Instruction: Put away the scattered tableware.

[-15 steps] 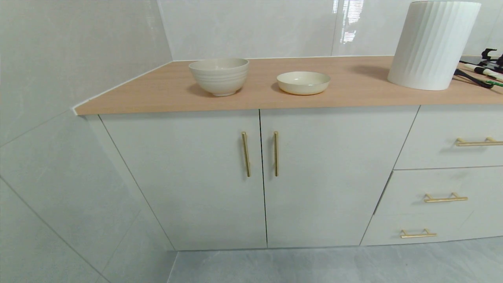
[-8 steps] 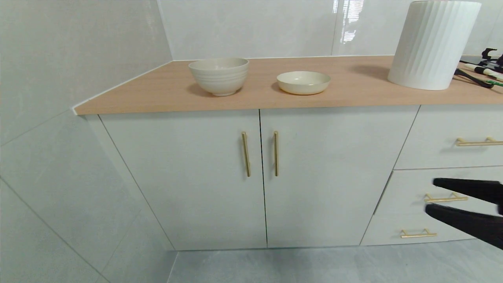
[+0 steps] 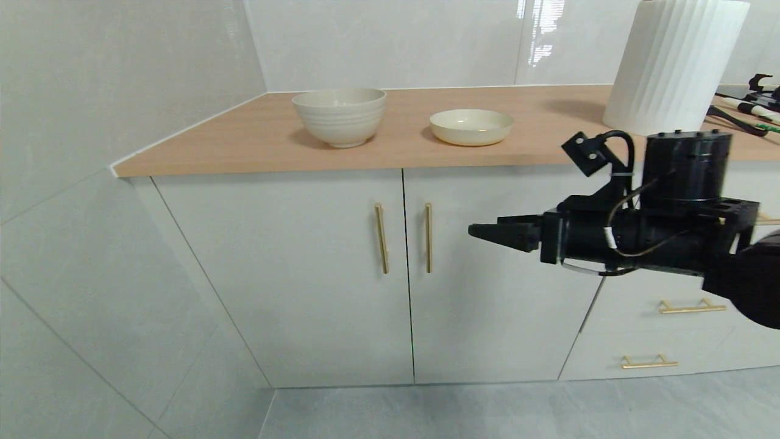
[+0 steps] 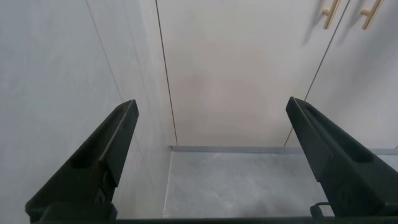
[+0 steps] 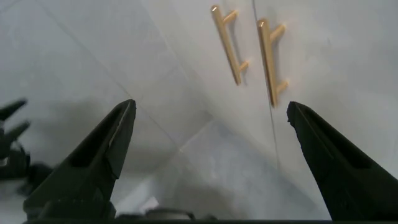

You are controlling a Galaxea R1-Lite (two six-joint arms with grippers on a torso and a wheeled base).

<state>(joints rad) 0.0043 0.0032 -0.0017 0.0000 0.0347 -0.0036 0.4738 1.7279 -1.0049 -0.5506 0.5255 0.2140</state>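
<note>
A deep ribbed cream bowl (image 3: 339,116) and a shallow cream dish (image 3: 471,127) stand apart on the wooden countertop (image 3: 244,146). Below it are two closed white cabinet doors with gold handles (image 3: 381,238) (image 3: 428,238). My right gripper (image 3: 484,232) hangs in front of the right door, below the counter edge and pointing toward the handles. In its wrist view this gripper (image 5: 211,107) is open and empty, with the two handles (image 5: 267,56) ahead. My left gripper (image 4: 211,106) is open and empty, held back from the cabinet, facing the left door's lower part and the floor.
A tall white ribbed container (image 3: 670,67) stands at the counter's right, with dark utensils (image 3: 743,113) beyond it. Drawers with gold pulls (image 3: 691,306) fill the right side. A tiled wall (image 3: 91,183) closes the left; grey floor (image 3: 487,414) lies below.
My right arm has come in from the lower right and risen leftward, from off-frame to in front of the right cabinet door. Bowl and dish have not moved.
</note>
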